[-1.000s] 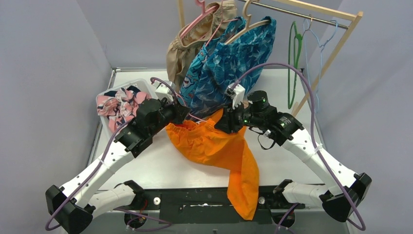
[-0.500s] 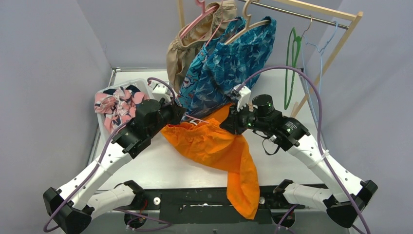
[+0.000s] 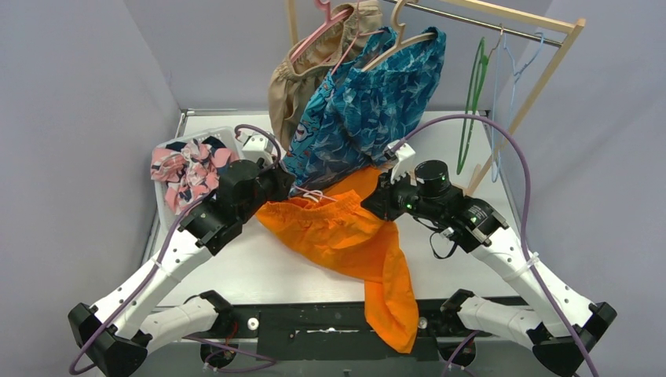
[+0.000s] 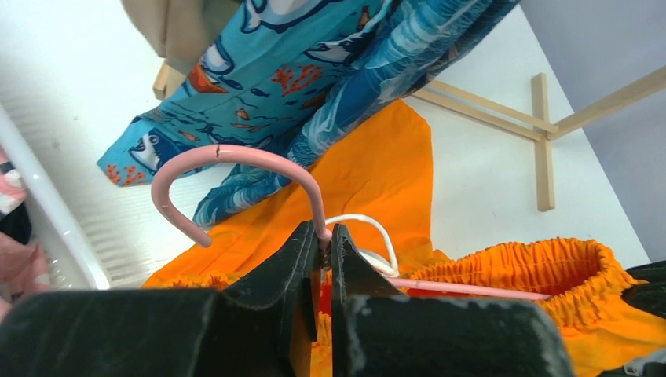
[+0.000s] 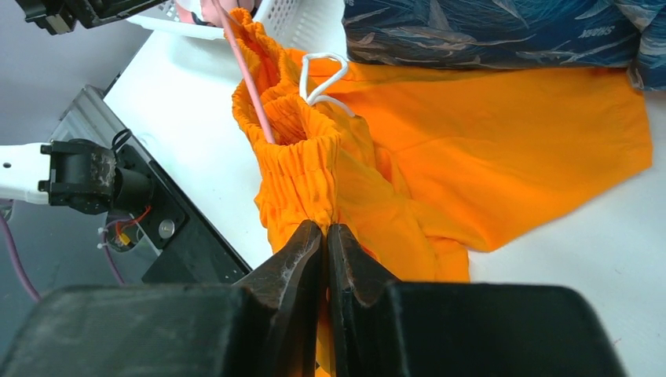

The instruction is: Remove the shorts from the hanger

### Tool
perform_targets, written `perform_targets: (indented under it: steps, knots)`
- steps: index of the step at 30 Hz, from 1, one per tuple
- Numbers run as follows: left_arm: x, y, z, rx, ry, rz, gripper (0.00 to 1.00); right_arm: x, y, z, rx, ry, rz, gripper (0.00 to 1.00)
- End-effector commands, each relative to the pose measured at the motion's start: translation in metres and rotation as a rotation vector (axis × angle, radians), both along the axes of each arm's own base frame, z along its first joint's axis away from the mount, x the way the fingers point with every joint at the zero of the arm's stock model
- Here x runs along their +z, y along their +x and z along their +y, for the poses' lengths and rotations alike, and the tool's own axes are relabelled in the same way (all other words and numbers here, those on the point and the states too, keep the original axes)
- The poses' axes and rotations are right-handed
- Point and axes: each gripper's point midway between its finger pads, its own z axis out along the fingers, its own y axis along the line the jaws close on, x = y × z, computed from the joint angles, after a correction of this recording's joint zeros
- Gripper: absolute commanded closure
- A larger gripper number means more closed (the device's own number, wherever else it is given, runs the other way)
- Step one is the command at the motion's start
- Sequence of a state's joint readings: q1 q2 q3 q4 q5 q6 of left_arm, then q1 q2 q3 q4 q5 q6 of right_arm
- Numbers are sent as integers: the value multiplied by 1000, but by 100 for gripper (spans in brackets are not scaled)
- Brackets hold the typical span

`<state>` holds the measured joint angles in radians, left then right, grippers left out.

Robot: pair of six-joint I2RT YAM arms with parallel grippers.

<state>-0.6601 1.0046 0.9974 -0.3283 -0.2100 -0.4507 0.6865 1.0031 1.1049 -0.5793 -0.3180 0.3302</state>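
White table (image 3: pixel 243 267) enclosed by grey walls, with a wooden rack (image 3: pixel 542 82) along its far side. Both arms rise from bases at the near edge and lean inward, so that their wrists face each other over the middle of the table.

Left arm: the forearm slopes up and to the right. The left gripper (image 4: pixel 322 236) points toward the centre, its jaws closed on the neck of the pink hanger (image 4: pixel 236 153) just below the hook. The hanger's bar runs on through the gathered waistband.

Right arm: the forearm slopes up and to the left, with a purple cable arching above it. The right gripper (image 5: pixel 323 228) has its jaws pinched together on a fold of the elastic waistband (image 5: pixel 294 133).

The orange shorts (image 3: pixel 345 236) lie between the two grippers, their waistband on the hanger and one leg trailing over the near edge of the table.

On the rack hang the teal-blue print shorts (image 3: pixel 369 102), the turquoise print shorts (image 3: pixel 310 133) and the tan shorts (image 3: pixel 287 86), each on its own hanger. A bare green hanger (image 3: pixel 473 86) hangs further right. The white basket (image 3: pixel 228 135), far left, holds the pink shark-print shorts (image 3: pixel 188 169).
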Motion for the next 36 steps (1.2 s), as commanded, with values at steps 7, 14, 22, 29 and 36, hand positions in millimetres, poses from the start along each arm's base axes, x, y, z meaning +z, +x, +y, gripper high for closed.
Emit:
perform_targets:
  steps: [7, 14, 22, 29, 36]
  knots:
    - [28, 34, 85, 345, 81, -54, 100, 10, 2, -27, -103, -34, -40, 100]
    - [24, 39, 85, 323, -33, -11, 100, -2, -2, -30, -81, -73, -18, 100]
    - [42, 37, 41, 131, -188, -19, 100, -4, 31, -40, -248, -125, -32, 100]
    - [80, 22, 17, -24, -293, -93, 100, 48, 78, -22, -267, -163, -176, 100]
    - [121, 5, 19, -63, -339, -203, 100, 144, 97, 8, -177, -85, -397, 100]
